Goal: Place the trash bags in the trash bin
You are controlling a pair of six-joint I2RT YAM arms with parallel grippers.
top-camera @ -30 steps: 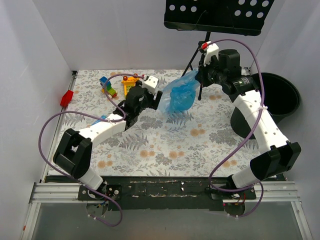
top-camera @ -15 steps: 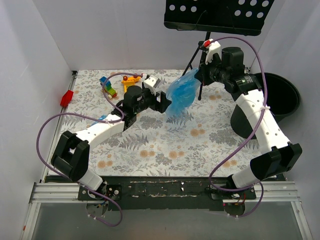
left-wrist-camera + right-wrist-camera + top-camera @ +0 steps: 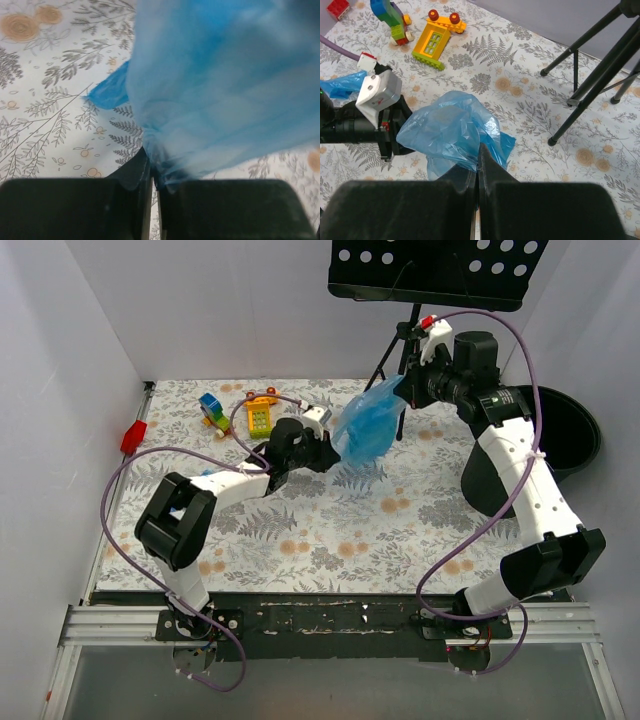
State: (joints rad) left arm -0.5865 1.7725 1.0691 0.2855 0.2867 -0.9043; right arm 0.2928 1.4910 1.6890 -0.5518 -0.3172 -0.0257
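A large, loose blue trash bag hangs over the back middle of the flowered mat, stretched between both grippers. My right gripper is shut on its top edge, and the film bunches just ahead of the fingers. My left gripper is shut on the bag's lower left edge, with film pinched between the black fingers. A second, small blue trash bag lies on the mat beside the left arm. The black trash bin stands at the far right, behind the right arm.
A black music stand on a tripod rises just behind the bag. Coloured toy blocks lie at the back left of the mat. A red block sits against the left wall.
My left gripper has moved right to the bag's lower edge and closed on it. The right gripper has barely moved, still holding the bag.
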